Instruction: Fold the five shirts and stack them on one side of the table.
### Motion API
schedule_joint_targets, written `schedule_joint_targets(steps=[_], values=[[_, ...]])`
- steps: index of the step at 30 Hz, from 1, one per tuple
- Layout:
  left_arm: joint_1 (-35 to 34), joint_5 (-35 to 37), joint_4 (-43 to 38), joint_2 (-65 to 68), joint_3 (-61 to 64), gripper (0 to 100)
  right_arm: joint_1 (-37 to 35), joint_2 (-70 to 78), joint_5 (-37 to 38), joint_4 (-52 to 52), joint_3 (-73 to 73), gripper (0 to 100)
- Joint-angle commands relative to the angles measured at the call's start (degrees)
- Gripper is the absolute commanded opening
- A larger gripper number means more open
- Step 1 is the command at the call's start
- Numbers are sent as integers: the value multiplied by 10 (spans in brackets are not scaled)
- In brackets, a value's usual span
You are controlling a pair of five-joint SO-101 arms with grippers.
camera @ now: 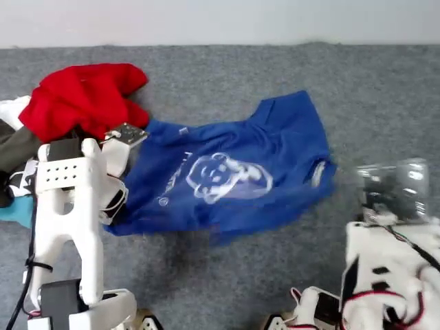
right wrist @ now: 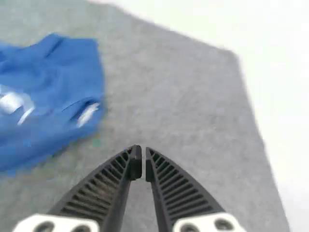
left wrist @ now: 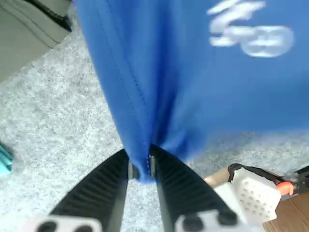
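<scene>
Flattening the blue shirt seems the step in hand: the left end effector pinches its left edge, and the right end effector hangs pressed together, empty, at near right. The shirt lies mid desk, long axis left to right, neck apparently rightward. Next the right end effector must spread and take that end.

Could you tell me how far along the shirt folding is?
No folded stack is visible yet. In hand: the left end effector pinches an edge of the blue shirt, rumpled mid-table. Still to do: the red shirt and the olive garment beside it sit heaped, unfolded; the right end effector is shut, holding nothing.
</scene>
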Motion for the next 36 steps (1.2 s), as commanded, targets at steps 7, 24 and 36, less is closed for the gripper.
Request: schedule_joint_targets(steps=[7,24,36], values=[[-3,-67,13,-32,-3,13,24,-38,-19,23,-1,9],[2,-91,-62,119,0,13,-370,40,22,0,392,15],[3,-43,-109,243,-3,27,-664,352,22,-54,320,155]])
